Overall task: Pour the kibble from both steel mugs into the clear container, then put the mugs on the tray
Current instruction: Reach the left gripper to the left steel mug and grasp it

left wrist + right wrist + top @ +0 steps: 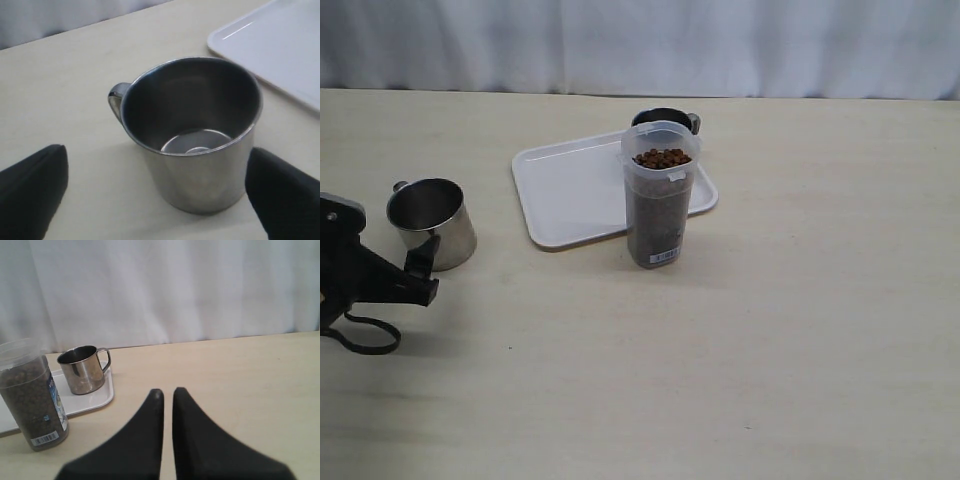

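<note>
1. The left wrist view looks at a slant into the nearer steel mug (195, 135): bare shiny bottom, handle loop turned away from the tray (280, 45). The exterior view cannot clearly see the bottom of this mug.
2. The left claw (157, 197) is released and spread wide, with one black finger (30, 190) well off the mug's handle side. The other finger is close by the opposite wall; whether it touches is not clear.
3. From the exterior view that mug (432, 222) stands upright on the bench (770, 350), left of the tray (570, 190) and apart from it.
4. The right wrist view gives what the exterior view half hides: the second steel mug (85, 369) stands upright on a corner of the tray (95, 400), handle out to the side. In the exterior view only its rim (665, 119) peeks over the clear container (660, 205).
5. The right claw (167, 392) is clenched on nothing, fingers all but together above bare bench. It shows only in its own wrist view.
6. The count: two steel mugs, one clear container, one tray, two claws.
7. The kibble (662, 158) sits in the clear container, filling it nearly to the rim, with the barcode label low on the wall.
8. The container (32, 395) stands on the bench right at the tray's near edge, blocking the exterior view of the far mug.
9. A white curtain (640, 40) closes off the back.
</note>
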Tool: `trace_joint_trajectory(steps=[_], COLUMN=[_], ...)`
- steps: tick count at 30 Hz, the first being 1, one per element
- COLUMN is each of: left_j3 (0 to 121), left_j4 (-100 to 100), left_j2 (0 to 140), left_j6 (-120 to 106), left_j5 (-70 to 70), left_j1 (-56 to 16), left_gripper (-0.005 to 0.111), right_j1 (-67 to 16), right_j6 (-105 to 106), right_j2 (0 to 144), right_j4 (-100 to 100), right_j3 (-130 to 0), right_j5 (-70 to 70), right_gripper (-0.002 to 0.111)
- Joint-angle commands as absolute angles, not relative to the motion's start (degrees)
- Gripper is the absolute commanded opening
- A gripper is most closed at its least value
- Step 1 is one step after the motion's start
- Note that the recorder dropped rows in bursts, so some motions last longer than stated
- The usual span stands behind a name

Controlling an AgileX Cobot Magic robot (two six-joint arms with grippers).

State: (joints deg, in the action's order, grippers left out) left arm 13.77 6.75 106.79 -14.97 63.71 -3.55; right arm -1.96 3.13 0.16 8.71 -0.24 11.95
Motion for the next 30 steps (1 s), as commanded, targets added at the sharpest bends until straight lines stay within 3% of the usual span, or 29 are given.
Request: trace_joint_trajectory(steps=[1, 11, 24, 30], left_j3=[14.07, 14.07, 14.2, 16.85], left_j4=[8.03, 8.04, -12.09, -17.19], left_j2=[106.95, 106.95, 106.95, 110.18], left_j6=[-15.4, -22.39, -10.02, -8.48], left_j5=[61.99, 53.21, 60.64, 60.71], left_j1=[-3.88, -3.33, 7.58, 8.75], left_gripper=[0.079, 0.079, 0.079, 0.079], right_j1=[-2.16, -2.16, -2.16, -2.16], right_j6=[2.97, 2.97, 2.97, 2.97], right_j2=[0.0, 0.0, 0.0, 0.0], right_j4=[8.79, 8.79, 8.79, 8.79], right_j3=[0.0, 0.0, 0.0, 0.0], right_j5=[11.95, 11.95, 11.95, 11.95], right_gripper=[0.005, 0.005, 0.005, 0.005])
